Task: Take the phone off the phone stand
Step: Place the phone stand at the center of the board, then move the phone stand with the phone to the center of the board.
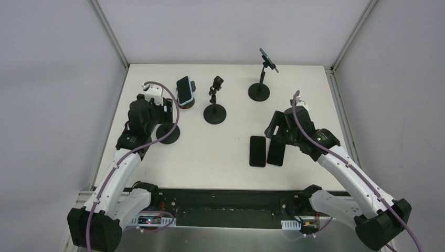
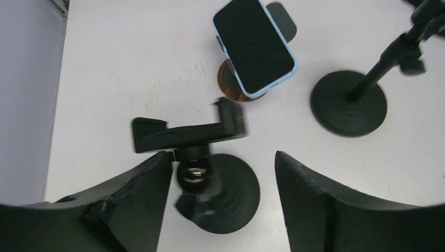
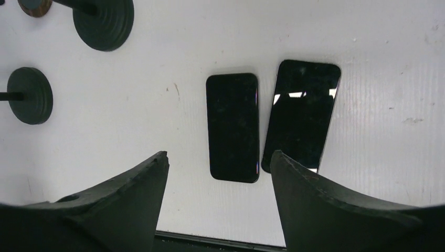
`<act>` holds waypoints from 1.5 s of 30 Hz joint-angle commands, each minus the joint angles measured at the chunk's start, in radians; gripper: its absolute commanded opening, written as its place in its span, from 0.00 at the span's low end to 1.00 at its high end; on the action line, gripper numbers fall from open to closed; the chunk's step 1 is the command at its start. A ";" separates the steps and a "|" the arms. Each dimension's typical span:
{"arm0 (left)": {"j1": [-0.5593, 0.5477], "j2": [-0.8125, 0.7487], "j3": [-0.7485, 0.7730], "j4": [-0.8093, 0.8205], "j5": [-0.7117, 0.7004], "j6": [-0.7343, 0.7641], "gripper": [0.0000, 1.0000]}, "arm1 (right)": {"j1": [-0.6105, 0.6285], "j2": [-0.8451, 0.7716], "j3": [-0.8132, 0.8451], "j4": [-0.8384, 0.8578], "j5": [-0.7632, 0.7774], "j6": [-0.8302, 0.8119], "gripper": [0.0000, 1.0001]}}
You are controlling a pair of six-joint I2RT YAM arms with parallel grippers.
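Your left tool (image 2: 221,157) hangs open over an empty stand (image 2: 189,131). Just ahead of it a blue-cased phone (image 2: 254,44) leans on its own stand, hiding most of the base. Your right tool (image 3: 218,155) is open too, gripping nothing. Below it lie a matte phone (image 3: 233,126) and a glossy phone (image 3: 302,121), flat on the surface (image 3: 367,42) — removed, I'd judge. A finger covers the glossy one's near corner.
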 commanded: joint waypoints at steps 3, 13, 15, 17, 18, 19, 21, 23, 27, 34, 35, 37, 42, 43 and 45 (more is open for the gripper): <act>-0.002 -0.066 -0.018 0.112 -0.028 -0.056 0.96 | -0.009 -0.033 0.037 0.116 0.099 -0.063 0.74; -0.002 -0.199 0.064 -0.148 -0.174 -0.141 0.99 | -0.067 0.083 0.233 0.105 0.145 -0.094 0.74; -0.002 -0.238 0.060 -0.176 -0.182 -0.145 0.99 | -0.088 0.102 0.252 0.124 0.135 -0.086 0.74; -0.002 -0.283 0.052 -0.209 -0.190 -0.167 0.99 | -0.115 0.119 0.263 0.157 0.122 -0.070 0.74; -0.002 -0.305 0.049 -0.231 -0.190 -0.183 0.99 | -0.130 0.128 0.266 0.174 0.114 -0.060 0.73; -0.002 -0.329 0.046 -0.255 -0.187 -0.192 0.99 | -0.148 0.138 0.270 0.195 0.102 -0.049 0.73; -0.002 -0.353 0.048 -0.318 -0.182 -0.210 0.99 | -0.179 0.165 0.276 0.242 0.060 -0.034 0.73; -0.002 -0.388 0.043 -0.374 -0.160 -0.231 0.99 | -0.200 0.196 0.288 0.293 0.019 -0.025 0.73; -0.002 -0.471 -0.022 -0.409 -0.053 -0.251 0.99 | -0.208 0.256 0.287 0.432 0.019 -0.032 0.73; -0.002 -0.519 -0.096 -0.428 0.048 -0.297 0.96 | -0.211 0.408 0.311 0.726 -0.006 -0.116 0.70; -0.002 -0.523 -0.106 -0.428 0.067 -0.300 0.95 | -0.211 0.440 0.340 0.728 -0.007 -0.145 0.70; -0.002 -0.530 -0.125 -0.431 0.078 -0.300 0.95 | -0.212 0.497 0.406 0.720 -0.019 -0.231 0.70; -0.002 -0.564 -0.165 -0.430 0.080 -0.292 0.96 | -0.213 0.604 0.504 0.728 -0.057 -0.539 0.70; -0.002 -0.567 -0.164 -0.430 0.082 -0.290 0.96 | -0.212 0.621 0.524 0.728 -0.061 -0.597 0.70; -0.002 -0.562 -0.166 -0.430 0.086 -0.294 0.96 | -0.212 0.653 0.562 0.724 -0.076 -0.711 0.69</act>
